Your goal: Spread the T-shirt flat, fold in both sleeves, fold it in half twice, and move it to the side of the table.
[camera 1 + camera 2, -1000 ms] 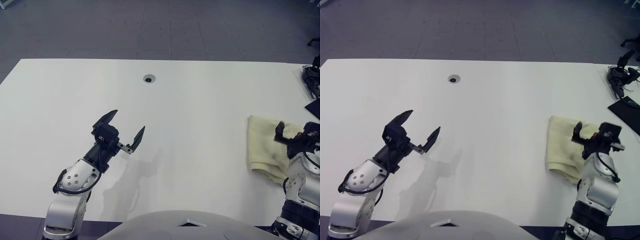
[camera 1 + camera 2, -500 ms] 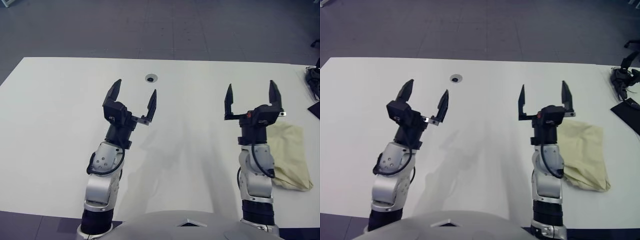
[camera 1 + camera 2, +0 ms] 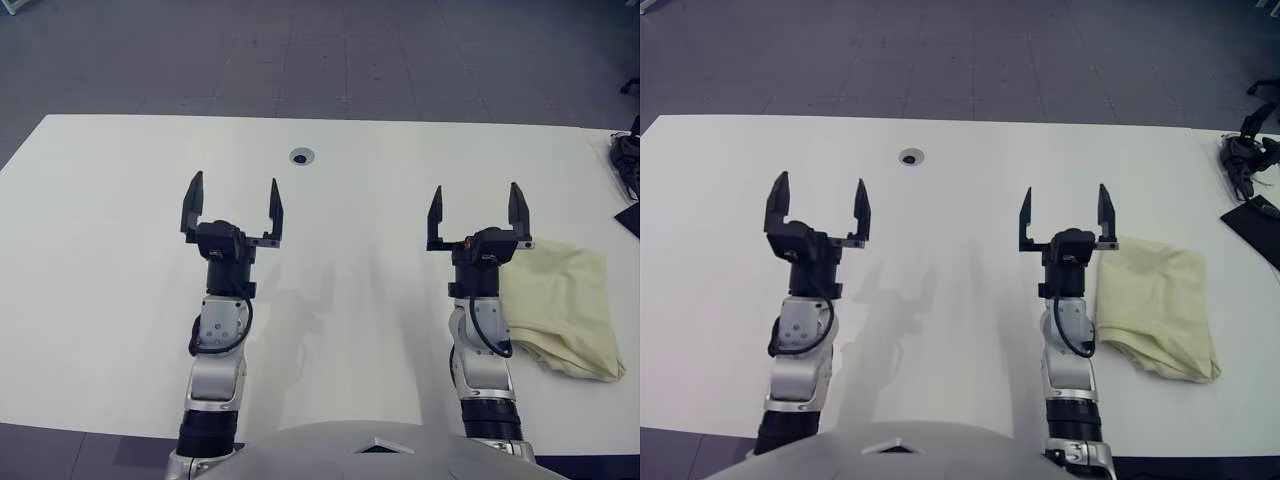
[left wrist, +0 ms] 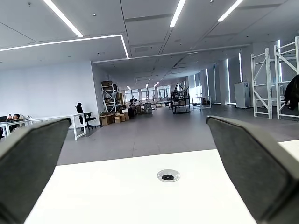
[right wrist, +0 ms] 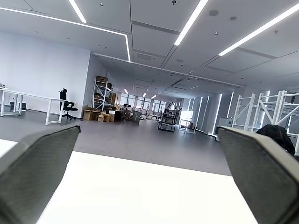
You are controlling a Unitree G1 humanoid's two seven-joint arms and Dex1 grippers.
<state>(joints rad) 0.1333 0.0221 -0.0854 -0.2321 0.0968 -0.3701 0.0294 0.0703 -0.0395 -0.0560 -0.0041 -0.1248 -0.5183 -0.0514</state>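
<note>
**Shirt's folded and off to the right, both grippers empty**

Your T-shirt (image 3: 560, 305) is a pale yellow folded bundle lying flat on the white table (image 3: 100, 200). Taking the round cable grommet (image 3: 300, 156) as the reference, the shirt sits well to the right of it and closer to the robot, near the table's right edge. It looks a bit rumpled along the near edge, so it's not a super crisp fold.

The right gripper (image 3: 477, 190) is to the right of the grommet and a little nearer to the robot, between the grommet and the shirt. Its fingers (image 5: 32, 158) are spread wide with nothing between them. The forearm under it stands just beside the shirt's grommet-side edge, and I can't tell if it's brushing the fabric.

The left gripper (image 3: 236, 182) is just left of the grommet and slightly nearer to the robot, jaws wide apart and holding nothing. In the left wrist view you can see the grommet straight ahead between its fingers (image 4: 28, 163).

Far right of the grommet, past the shirt, there's a tangle of black gear (image 3: 1240, 155) and a flat dark item (image 3: 1255, 225) at the table's edge.
</note>
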